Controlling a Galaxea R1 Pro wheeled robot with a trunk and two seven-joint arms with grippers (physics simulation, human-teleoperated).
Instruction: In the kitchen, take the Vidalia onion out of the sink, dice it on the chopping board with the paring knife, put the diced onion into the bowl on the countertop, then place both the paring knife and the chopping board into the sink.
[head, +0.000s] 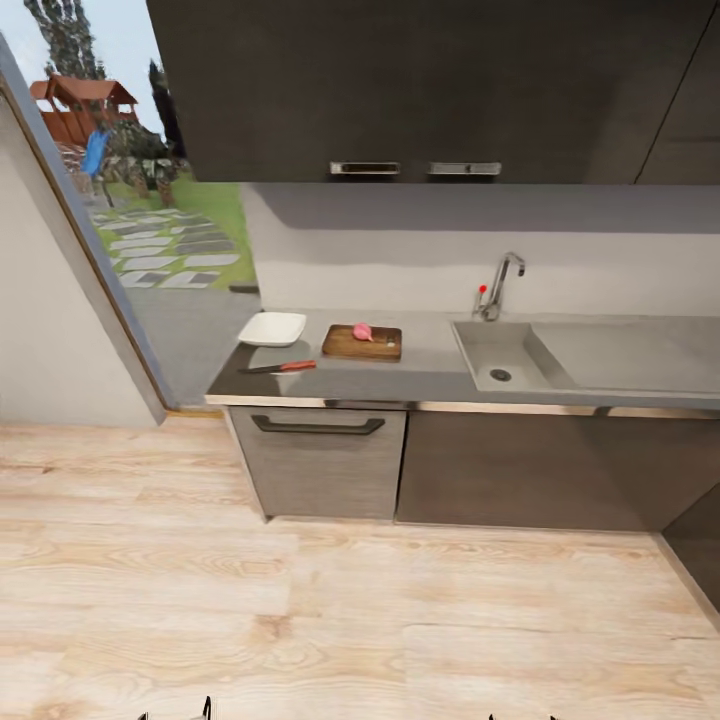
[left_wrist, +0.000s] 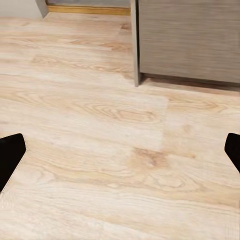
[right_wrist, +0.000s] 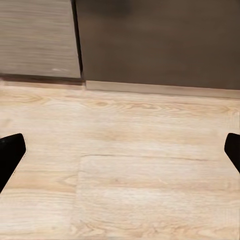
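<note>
The robot stands back from the countertop on the wood floor, with both arms low. In the wrist views the left gripper and the right gripper each have their fingers spread wide over bare floor, holding nothing. The onion lies on the chopping board, not in the sink, so the fetching step appears done. The paring knife lies on the counter in front of the board and toward the bowl, which sits just beside the board's end. The step in hand appears to be closing in for the knife. Recommended: drive the base square to the drawer front, stop with knife and board both within reach, then take the knife by its red handle, which points toward the sink, keeping the blade clear of the bowl.
</note>
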